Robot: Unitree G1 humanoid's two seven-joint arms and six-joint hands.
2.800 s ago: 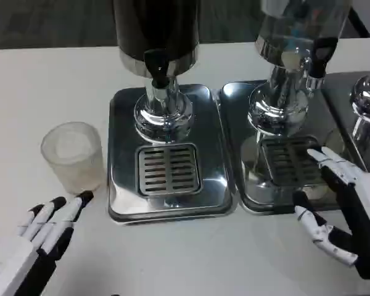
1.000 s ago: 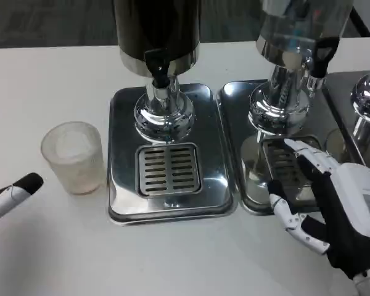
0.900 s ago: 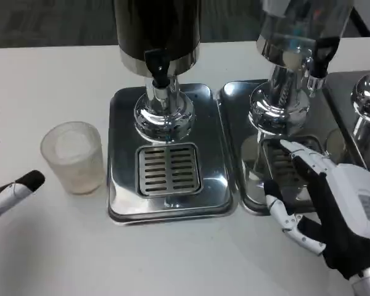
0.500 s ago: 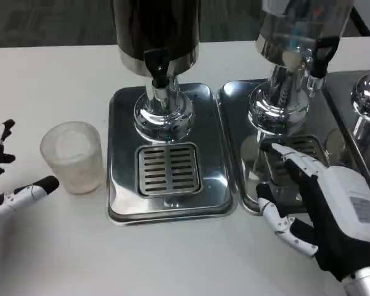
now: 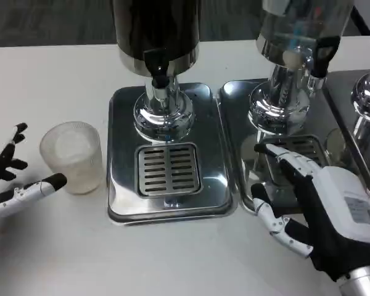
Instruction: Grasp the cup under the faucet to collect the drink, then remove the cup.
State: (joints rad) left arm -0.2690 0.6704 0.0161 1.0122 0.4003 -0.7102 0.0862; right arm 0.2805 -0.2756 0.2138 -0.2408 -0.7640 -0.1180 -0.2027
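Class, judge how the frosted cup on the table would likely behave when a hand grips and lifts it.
The cup looks empty, so probably light. Its smooth frosted wall may be somewhat slippery. Standing upright and taller than wide, it could tip if the left hand nudges its rim.

Cup (image 5: 71,156) left of the drip tray (image 5: 168,197) (faucet (image 5: 158,69) behind), left hand (image 5: 15,179) just beside.

Frosted, translucent plastic for the cup (image 5: 72,156), matt and faintly cloudy. Mirror-polished metal on the drip tray (image 5: 217,185), the slotted grate (image 5: 168,169) and the dispenser base (image 5: 164,116), glossy and reflective. Black, smooth plastic on the faucet (image 5: 157,65). Matt white on the table (image 5: 61,80). Smooth white and black plastic shells on the right hand (image 5: 317,206).
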